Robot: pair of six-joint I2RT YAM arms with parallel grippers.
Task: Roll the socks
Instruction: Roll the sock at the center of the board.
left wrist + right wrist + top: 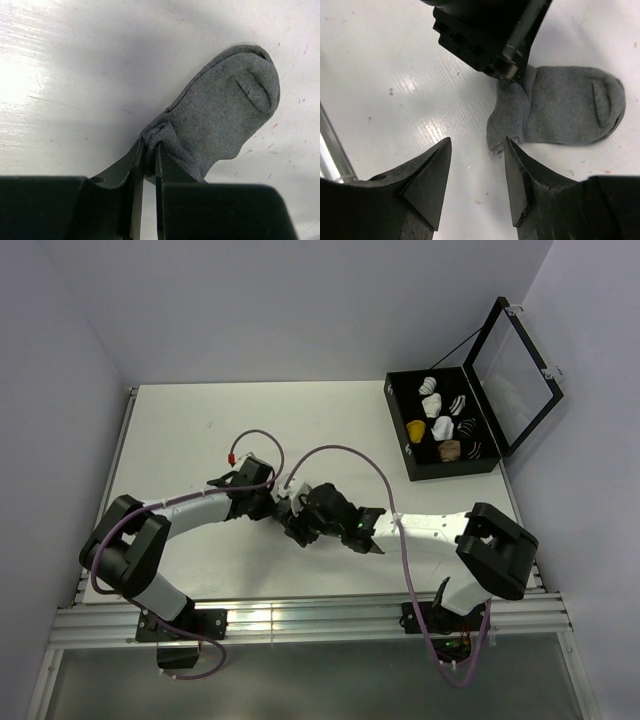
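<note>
A plain grey sock (230,105) lies flat on the white table, heel pocket up. My left gripper (149,146) is shut on a bunched fold at its cuff end. From the right wrist the same grey sock (565,107) runs off to the right, with the left gripper's black body (490,35) above its cuff. My right gripper (477,144) stands open just short of the cuff's lower corner, its right fingertip (509,146) still well above the fabric and nothing between the fingers. In the top view both grippers (298,512) meet mid-table and cover the sock. A mustard-yellow sock bundle (416,429) sits in the box.
An open black box (402,435) with a clear lid (515,365) stands at the back right and holds white, striped and tan sock bundles. Purple cables (345,452) loop over the arms. An aluminium rail (300,620) runs along the near edge.
</note>
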